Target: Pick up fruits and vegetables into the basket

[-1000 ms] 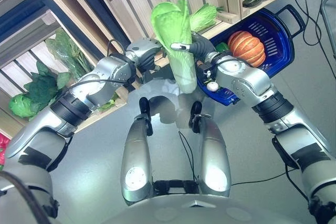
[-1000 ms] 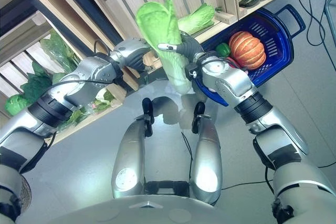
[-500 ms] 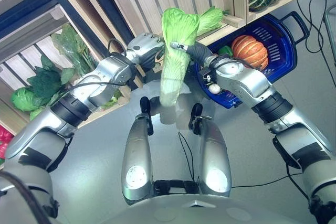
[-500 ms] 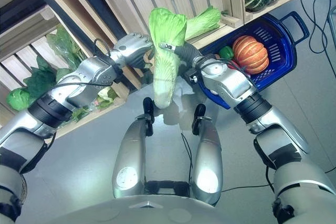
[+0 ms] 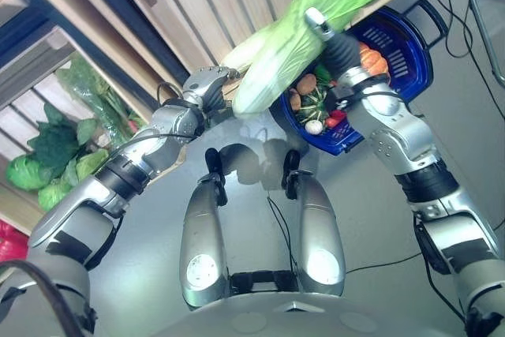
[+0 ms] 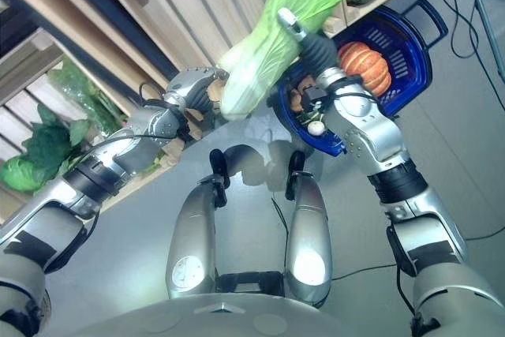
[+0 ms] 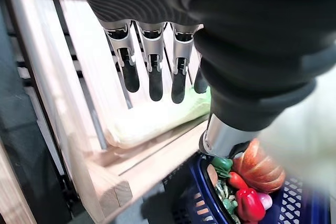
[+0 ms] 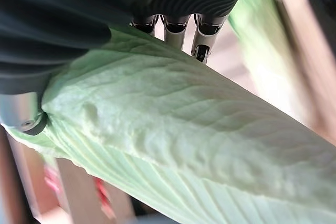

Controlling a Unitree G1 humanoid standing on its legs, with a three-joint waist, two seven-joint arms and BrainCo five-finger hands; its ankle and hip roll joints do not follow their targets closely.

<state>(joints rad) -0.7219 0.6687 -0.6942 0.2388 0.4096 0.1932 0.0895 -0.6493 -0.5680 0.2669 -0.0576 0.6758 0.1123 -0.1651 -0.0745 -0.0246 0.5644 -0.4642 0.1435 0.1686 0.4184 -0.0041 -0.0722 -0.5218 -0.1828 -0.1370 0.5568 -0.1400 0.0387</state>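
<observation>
Beside the blue basket (image 5: 410, 61), the right hand (image 5: 335, 41) grips a long green cabbage (image 5: 296, 45) held slantwise. From the left wrist, the left hand (image 7: 152, 72) hangs with fingers relaxed before a wooden crate (image 7: 105, 145). Close up, right fingers (image 8: 202, 43) seemingly wrap the leaf.

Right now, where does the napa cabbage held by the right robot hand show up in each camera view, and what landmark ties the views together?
Left eye view: napa cabbage slants across the top centre, gripped by the right robot hand.
Right eye view: same cabbage, top centre, left of the blue basket.
Left wrist view: a pale blur at the right edge may be it; I cannot tell.
Right wrist view: its ribbed leaf crosses the picture.
Shared landmark: the blue basket with the orange pumpkin.
</observation>
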